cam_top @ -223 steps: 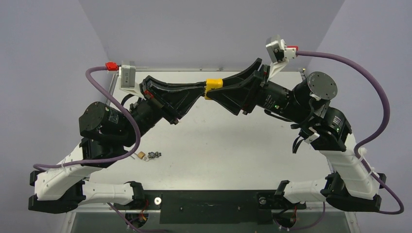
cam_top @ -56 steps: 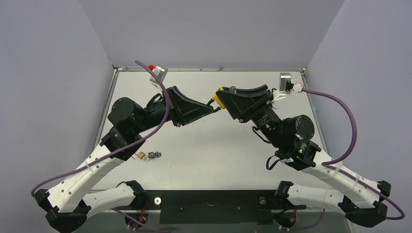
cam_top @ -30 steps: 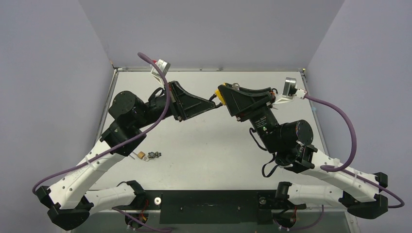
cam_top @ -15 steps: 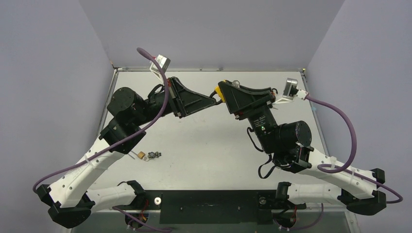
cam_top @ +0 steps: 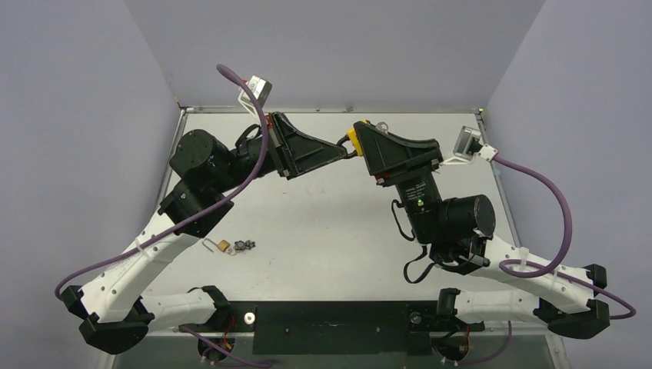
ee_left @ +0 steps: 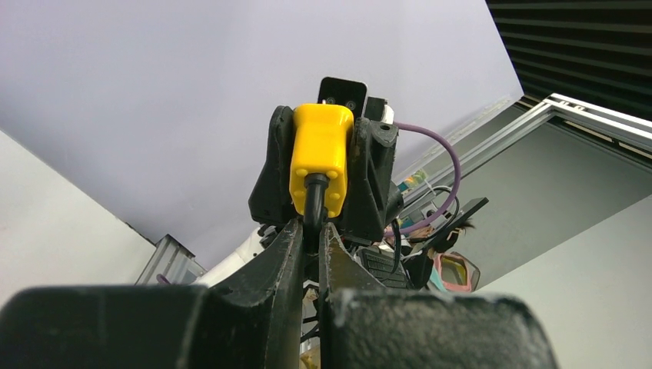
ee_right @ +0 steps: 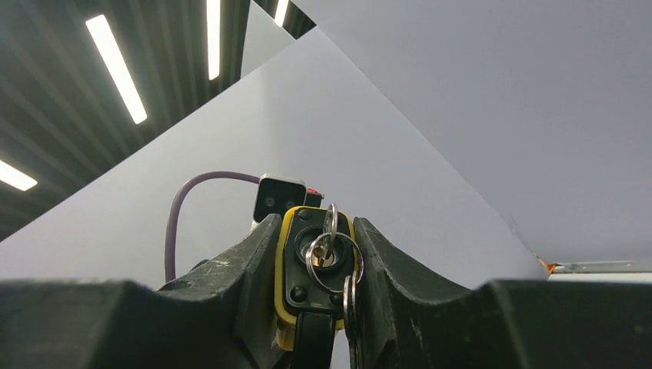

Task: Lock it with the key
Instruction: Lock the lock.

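Observation:
A yellow padlock [cam_top: 353, 138] hangs in the air over the back of the table, between both grippers. My right gripper [cam_top: 367, 144] is shut on its body. In the right wrist view [ee_right: 317, 231] the lock's black face [ee_right: 301, 270] sits between the fingers. A silver key [ee_right: 329, 224] is in the keyhole, with a ring [ee_right: 333, 269] and a second key [ee_right: 350, 311] hanging from it. My left gripper [cam_top: 343, 146] is shut on the lock's black shackle [ee_left: 314, 201]. The left wrist view [ee_left: 311, 238] shows the yellow body [ee_left: 321, 154] just beyond the fingertips.
A small brass padlock [cam_top: 223, 246] and a dark key bunch [cam_top: 244, 246] lie on the white table [cam_top: 330, 231] at the near left. Purple cables arc over both arms. Grey walls close in at the back and both sides.
Both arms have turned their grippers, still holding the lock between them. In the last second the right wrist turned and the lock shifted slightly right.

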`<state>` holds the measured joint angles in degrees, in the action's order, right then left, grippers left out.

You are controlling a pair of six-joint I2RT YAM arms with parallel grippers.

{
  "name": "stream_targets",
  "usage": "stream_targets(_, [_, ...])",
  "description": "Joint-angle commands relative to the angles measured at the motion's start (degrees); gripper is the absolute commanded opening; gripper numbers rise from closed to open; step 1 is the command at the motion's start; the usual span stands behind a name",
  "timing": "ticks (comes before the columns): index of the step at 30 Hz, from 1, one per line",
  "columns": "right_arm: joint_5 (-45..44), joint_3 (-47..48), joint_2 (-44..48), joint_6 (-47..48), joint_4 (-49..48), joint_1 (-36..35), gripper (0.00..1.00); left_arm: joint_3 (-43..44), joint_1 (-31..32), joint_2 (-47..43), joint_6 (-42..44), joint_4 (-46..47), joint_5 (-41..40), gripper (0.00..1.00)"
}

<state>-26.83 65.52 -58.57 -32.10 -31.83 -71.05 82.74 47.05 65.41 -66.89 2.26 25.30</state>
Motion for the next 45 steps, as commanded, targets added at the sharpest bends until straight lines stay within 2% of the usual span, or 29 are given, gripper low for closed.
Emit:
stream_targets(1, [18.0,-6.4,-10.7,-1.4,23.6,-6.9,0.00,6.0,2.3,6.6,-0.4,9.8,-10.2,0.00])
stream_targets(11, [18.0,-6.1,-11.4,-0.6,24.6,-7.0,0.00,12.1,6.4,11.0,2.9,-0.5,-10.7,0.00])
stream_targets(19, [15.9,-4.5,-13.3,1.4,28.0,-8.7,0.00,14.8,6.4,12.4,3.4,-5.5,-12.1,0.00])
stream_targets(37, [11.4,-2.6,-16.4,4.1,31.7,-11.2,0.00,31.5,5.1,23.3,0.4,-9.5,-10.7,0.00])
stream_targets(40, [10.9,-3.1,-15.4,4.1,31.7,-11.1,0.00,31.4,5.2,23.5,1.7,-10.1,-10.3,0.00])
stream_targets(45, [9.2,-3.6,-11.5,4.1,33.7,-9.4,0.00,21.4,3.6,18.2,6.3,-9.2,-9.9,0.00])
